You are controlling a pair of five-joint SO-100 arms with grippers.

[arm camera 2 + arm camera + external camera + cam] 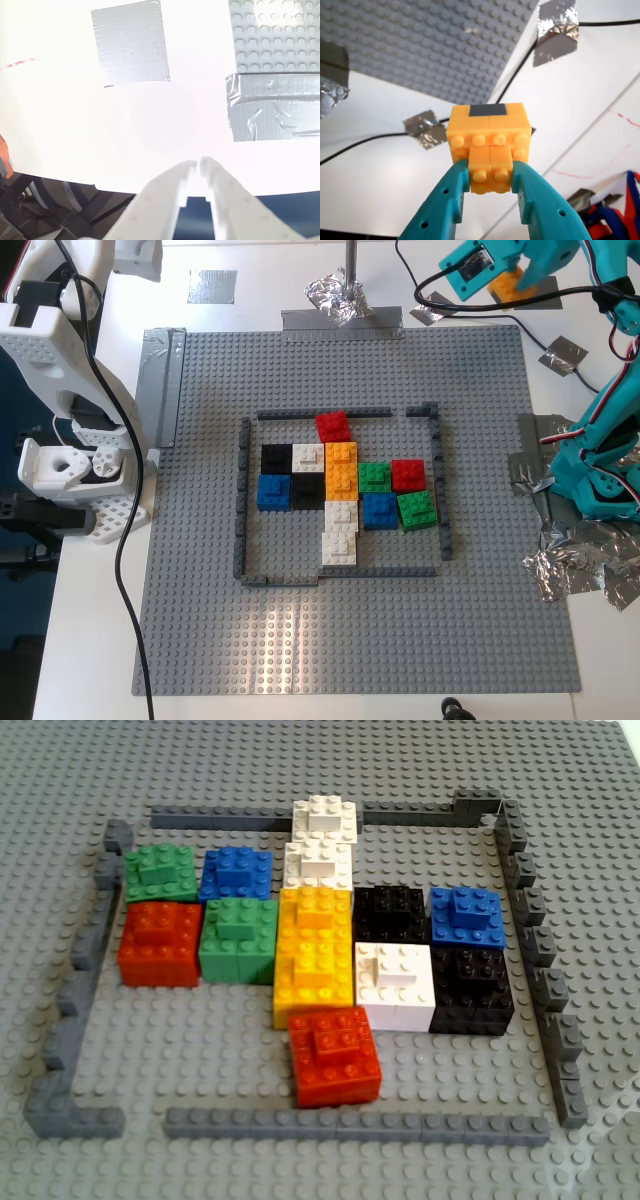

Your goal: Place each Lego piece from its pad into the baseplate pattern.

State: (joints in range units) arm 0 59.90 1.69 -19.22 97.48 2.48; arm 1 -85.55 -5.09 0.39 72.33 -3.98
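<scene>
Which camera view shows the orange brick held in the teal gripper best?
The second wrist view: the orange brick fills the centre, studs clear, pinched in my first gripper. The exterior view shows only a small orange patch behind the teal arm, at that view's upper right. The other two views miss it.

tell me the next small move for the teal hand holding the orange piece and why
Probably carry my first hand, the teal one, in from the exterior view's top right corner toward the big grey studded baseplate. It is shut on the orange studded Lego piece, held in the air off the plate, away from the thin dark-grey frame around the coloured brick cluster.
</scene>
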